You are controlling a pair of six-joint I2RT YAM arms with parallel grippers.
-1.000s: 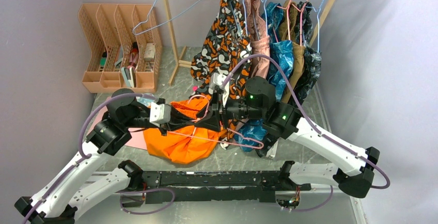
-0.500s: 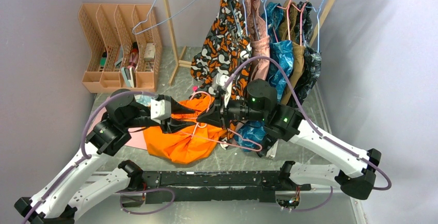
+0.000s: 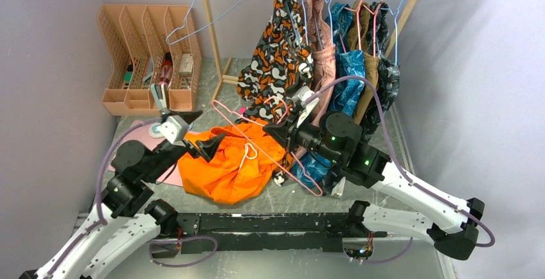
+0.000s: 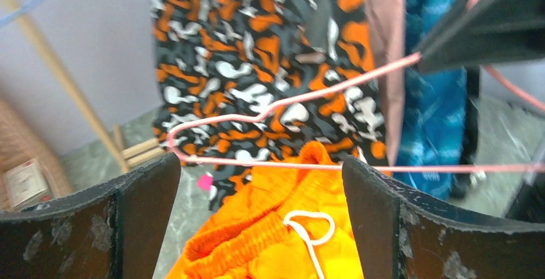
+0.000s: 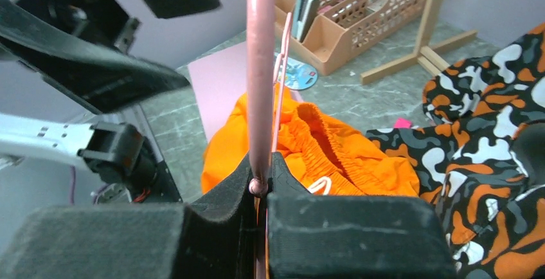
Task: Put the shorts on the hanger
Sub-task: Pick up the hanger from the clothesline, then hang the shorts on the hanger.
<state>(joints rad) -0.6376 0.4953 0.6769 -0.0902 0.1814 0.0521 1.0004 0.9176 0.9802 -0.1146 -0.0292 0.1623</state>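
Pulled back toward its own side since a second ago, the left hand has let go and now stands spread wide, holding nothing, its tips just over the left edge of the shorts. These lie in a crumpled orange heap on the worktop between the two arms, with the gathered waistband and white drawstring facing up. The hanger, which was held up across the heap before, is now turned and slants over the shorts from high on the left to low on the right. Whether its wire touches the fabric cannot be told. The right hand is pressed together on the pink wire, pinching it. Behind, a patterned garment hangs from the rail.
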